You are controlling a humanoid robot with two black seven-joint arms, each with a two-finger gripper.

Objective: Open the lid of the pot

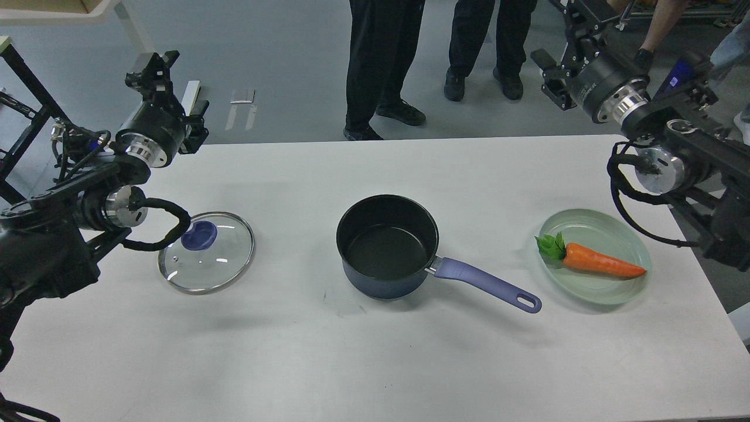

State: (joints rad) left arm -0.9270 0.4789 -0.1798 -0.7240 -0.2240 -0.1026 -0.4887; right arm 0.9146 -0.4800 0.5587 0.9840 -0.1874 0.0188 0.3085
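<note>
The dark blue pot (387, 246) stands uncovered in the middle of the white table (375, 363), its purple handle pointing right and toward me. Its glass lid (206, 252) with a blue knob (199, 235) lies flat on the table to the pot's left. My left gripper (153, 65) is raised above the table's far left corner, pointing level and holding nothing. My right gripper (577, 14) is raised beyond the far right corner, pointing about level near the view's top edge. Both are seen with their fingers wide apart.
A pale green plate (621, 234) with an orange carrot (600, 265) sits to the right of the pot. Several people stand on the floor behind the table. A white frame leg (146, 64) stands at the far left.
</note>
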